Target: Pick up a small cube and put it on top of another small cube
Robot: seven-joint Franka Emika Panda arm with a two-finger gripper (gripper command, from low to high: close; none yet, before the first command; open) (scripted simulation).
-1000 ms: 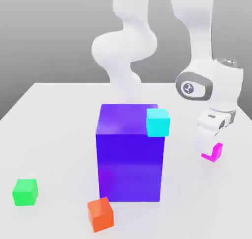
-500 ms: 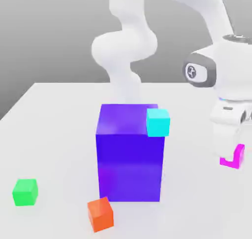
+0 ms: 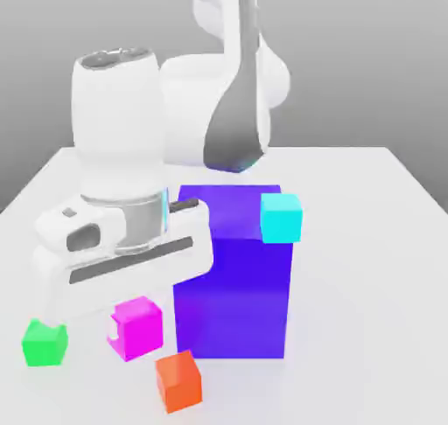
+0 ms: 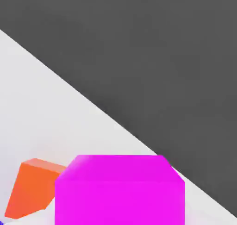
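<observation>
While the arm hangs low over the worktop [image 3: 367, 205], the green cube [image 3: 44, 343] sits furthest to the exterior view's left. Next comes the pink cube [image 3: 137, 327], pinched in the shut jaws and held off the surface, tilted a bit, no long axis since it's a cube. The gripper [image 3: 122, 320] sits right above it. The orange cube [image 3: 178, 379] lies just below and right of it, apart. The big blue block [image 3: 232, 283] stands close on the right, with the cyan cube [image 3: 281, 217] at its top corner. A second ago the pink cube was way over on the right side; now it's swung across to the left.
</observation>
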